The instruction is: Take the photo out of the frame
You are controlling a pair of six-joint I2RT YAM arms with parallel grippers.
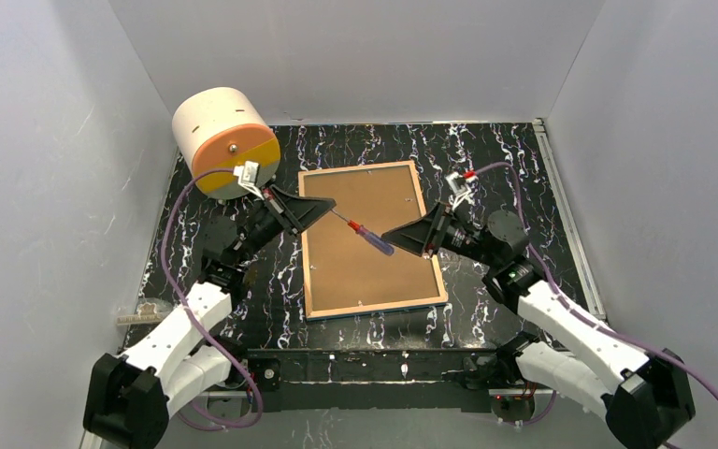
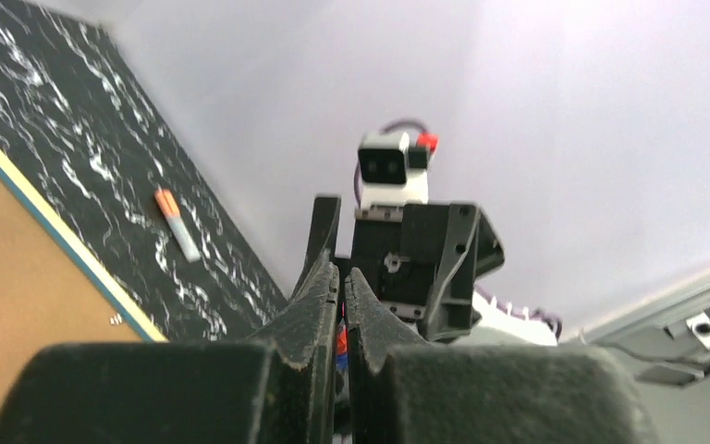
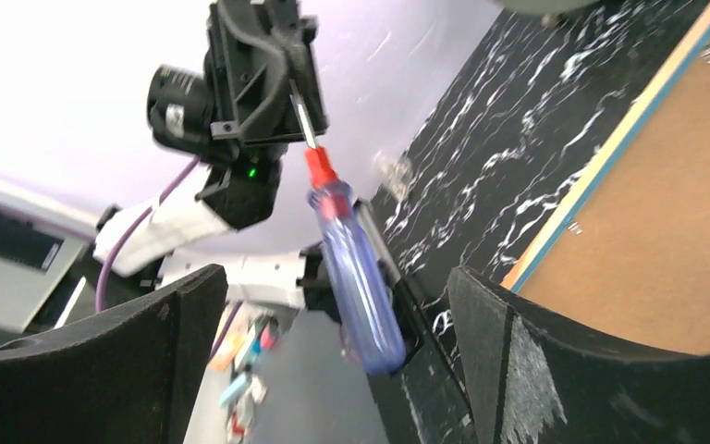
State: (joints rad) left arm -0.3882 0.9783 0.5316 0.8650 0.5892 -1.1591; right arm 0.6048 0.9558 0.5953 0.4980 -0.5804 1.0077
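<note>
Jaws: our left gripper (image 1: 328, 208) pinches the screwdriver (image 1: 371, 238) by its shaft, our right gripper (image 1: 389, 235) spread wide around the blue handle. We see the frame (image 1: 360, 168) face-down on the table (image 1: 491, 168), backing board (image 1: 365, 276) up.

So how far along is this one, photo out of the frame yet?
Not yet. Done: the frame lies face down, backing board up. In hand: the left pincer is shut on the shaft of the screwdriver; the right pincer stands open around its handle. Left: the board sits in the frame and the photo is hidden, so freeing the board and lifting the photo out remain.
</note>
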